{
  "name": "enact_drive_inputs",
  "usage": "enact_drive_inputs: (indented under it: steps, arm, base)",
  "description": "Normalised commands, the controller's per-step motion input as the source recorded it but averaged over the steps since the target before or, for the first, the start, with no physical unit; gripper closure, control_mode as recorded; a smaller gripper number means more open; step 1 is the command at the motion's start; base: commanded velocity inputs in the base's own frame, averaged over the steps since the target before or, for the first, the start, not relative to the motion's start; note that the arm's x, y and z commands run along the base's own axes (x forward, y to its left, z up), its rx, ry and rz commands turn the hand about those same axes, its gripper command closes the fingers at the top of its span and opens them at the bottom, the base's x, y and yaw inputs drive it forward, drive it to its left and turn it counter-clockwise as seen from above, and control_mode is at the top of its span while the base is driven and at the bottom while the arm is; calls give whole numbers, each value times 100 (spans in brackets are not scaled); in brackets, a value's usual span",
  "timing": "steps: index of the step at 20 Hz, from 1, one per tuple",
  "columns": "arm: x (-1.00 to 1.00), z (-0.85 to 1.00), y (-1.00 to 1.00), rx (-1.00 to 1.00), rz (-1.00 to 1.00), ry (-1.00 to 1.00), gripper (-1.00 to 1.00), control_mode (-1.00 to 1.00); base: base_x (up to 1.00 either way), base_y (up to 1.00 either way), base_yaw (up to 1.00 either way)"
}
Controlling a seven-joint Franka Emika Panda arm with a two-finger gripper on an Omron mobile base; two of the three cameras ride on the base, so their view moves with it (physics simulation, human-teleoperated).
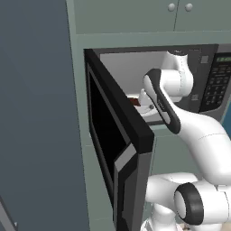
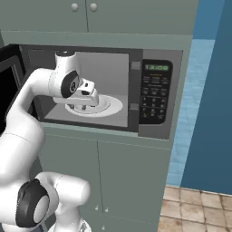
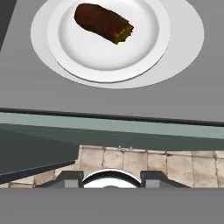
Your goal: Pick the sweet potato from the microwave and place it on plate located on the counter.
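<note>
A: One sweet potato (image 3: 103, 22), and it lies on the white round dish (image 3: 109, 65) inside the microwave (image 2: 136, 90), off toward one side of the dish instead of dead centre.

B: Where's the pincer (image 2: 84, 107) in all this?

A: Just outside the cavity, hanging in front of its open mouth, with the door (image 1: 115, 140) swung wide open. In the hand view the potato sits ahead of the fingertips (image 3: 65, 180), well apart from them, nothing between them yet.

B: Open or closed?

A: Spread apart, as far as the hand view shows: the two dark tips stand at either side with a clear gap, and they hold nothing.

B: How do you think it'll handle?

A: My guess: light, fairly firm, with a rough dull skin that shouldn't slip much. It's oblong and rounded, so it may roll on the smooth dish if nudged from one side only. One end looks cut or broken, showing orange flesh, which could be softer.

B: So where to grip?

A: Across the narrow width at the middle of its length, fingers on the two long flanks, away from that open end. Squeezing it lengthwise would probably need a wider spread and could tip it.
</note>
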Motion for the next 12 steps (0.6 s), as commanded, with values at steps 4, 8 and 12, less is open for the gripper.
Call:
enact_drive_inputs:
  steps: [4, 8, 12]
  arm:
    - [0, -18, 0, 1, 2, -6, -100, -100]
    - [37, -46, 21, 7, 11, -14, -100, -100]
    - [68, -4, 0, 18, 8, -16, -100, -100]
  base:
    - [0, 0, 0]
    - [0, 0, 0]
    - [0, 0, 0]
